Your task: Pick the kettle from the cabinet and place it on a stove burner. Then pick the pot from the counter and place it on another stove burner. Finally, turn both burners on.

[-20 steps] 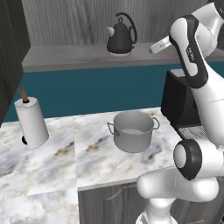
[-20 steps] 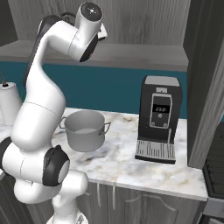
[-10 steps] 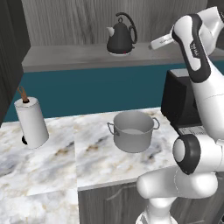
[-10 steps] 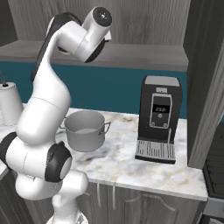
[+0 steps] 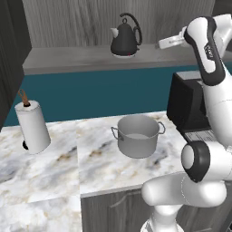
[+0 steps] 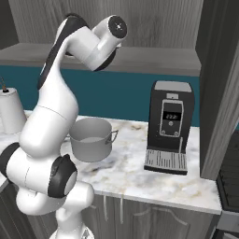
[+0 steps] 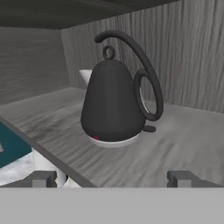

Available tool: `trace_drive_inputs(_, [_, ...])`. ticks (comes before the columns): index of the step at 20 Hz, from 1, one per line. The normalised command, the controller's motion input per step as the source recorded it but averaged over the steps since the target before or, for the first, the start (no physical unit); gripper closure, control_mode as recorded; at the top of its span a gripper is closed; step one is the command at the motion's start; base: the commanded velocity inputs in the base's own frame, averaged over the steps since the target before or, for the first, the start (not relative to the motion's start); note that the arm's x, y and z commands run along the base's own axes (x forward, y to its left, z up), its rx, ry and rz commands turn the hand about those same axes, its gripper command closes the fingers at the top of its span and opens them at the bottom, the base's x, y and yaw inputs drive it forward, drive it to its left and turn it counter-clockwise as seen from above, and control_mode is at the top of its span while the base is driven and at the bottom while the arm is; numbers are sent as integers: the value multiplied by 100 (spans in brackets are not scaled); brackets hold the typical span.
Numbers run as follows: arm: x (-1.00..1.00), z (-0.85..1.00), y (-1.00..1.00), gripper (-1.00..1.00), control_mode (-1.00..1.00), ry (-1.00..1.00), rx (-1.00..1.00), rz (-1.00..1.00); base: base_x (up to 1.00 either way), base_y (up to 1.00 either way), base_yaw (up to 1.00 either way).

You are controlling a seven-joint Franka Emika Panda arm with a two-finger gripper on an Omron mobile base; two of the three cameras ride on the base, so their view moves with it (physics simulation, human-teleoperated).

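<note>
Your pincer (image 7: 111,178) is wide open, kettle (image 7: 114,103) dead ahead, untouched. It's upright on the cabinet (image 7: 183,144) shelf; pot (image 5: 137,135) on the marble desk (image 5: 54,158)

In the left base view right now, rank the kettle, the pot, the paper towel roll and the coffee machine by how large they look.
1. Coffee machine, though the arm hides part of it.
2. Pot and paper towel roll: too close to call, one wide, one tall.
3. Kettle, smallest, though it stands farther back on the cabinet shelf.
</note>
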Motion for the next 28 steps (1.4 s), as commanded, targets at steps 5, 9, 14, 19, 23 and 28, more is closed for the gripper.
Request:
trace_drive_inputs(5, [1,3,1,-100,-100,-6,10,1,0,0,0])
trace_drive_inputs(9, [8,12,6,-100,-100,0,4,0,0,0,0])
trace_drive_inputs(14, [16,15,9,-100,-100,0,0,0,0,0,0])
trace_drive_inputs(19, [15,5,3,-100,-100,0,0,1,0,0,0])
trace_drive_inputs(23, [13,1,0,-100,-100,0,0,2,0,0,0])
trace_drive_inputs(28, [8,4,0,-100,-100,-1,0,3,0,0,0])
